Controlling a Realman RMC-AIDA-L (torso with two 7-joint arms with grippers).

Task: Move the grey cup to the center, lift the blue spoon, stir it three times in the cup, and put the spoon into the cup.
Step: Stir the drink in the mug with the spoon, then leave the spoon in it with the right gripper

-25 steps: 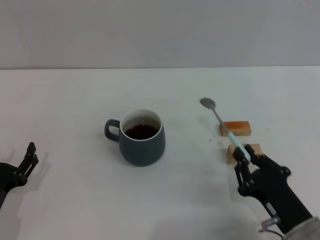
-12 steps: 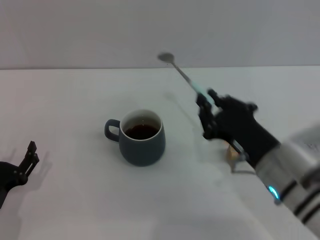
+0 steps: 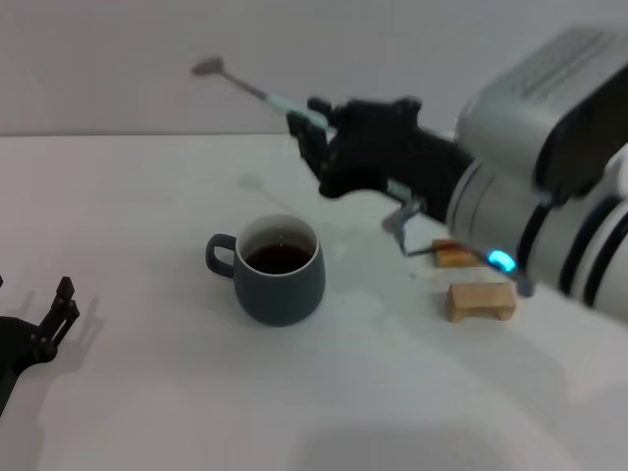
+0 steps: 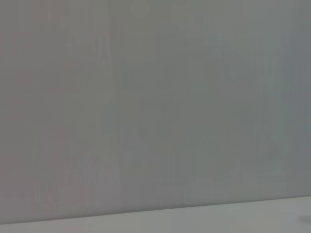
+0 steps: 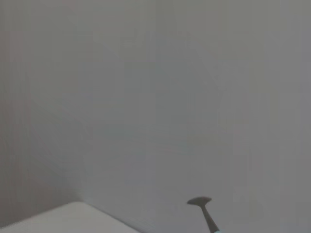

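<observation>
— Where is the small blue spoon [image 3: 257,90] with the grey metal bowl and pale blue handle?

— Clamped in my right gripper [image 3: 312,132], lifted above and behind the rounded dark slate-grey ceramic cup [image 3: 279,270], bowl end pointing up to my left.

— And the cup?

— On the white table [image 3: 147,392], dark liquid inside, handle toward my left.

— Your left gripper [image 3: 61,306]?

— Low near the table's edge, fingers apart, holding nothing.

— Anything else?

— Two small wooden blocks [image 3: 480,300] right of the cup.

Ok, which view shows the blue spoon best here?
The head view: the blue spoon shows whole, held aloft by the right end effector. The right wrist view catches only its bowl and neck; the left wrist view shows none of it.
</observation>
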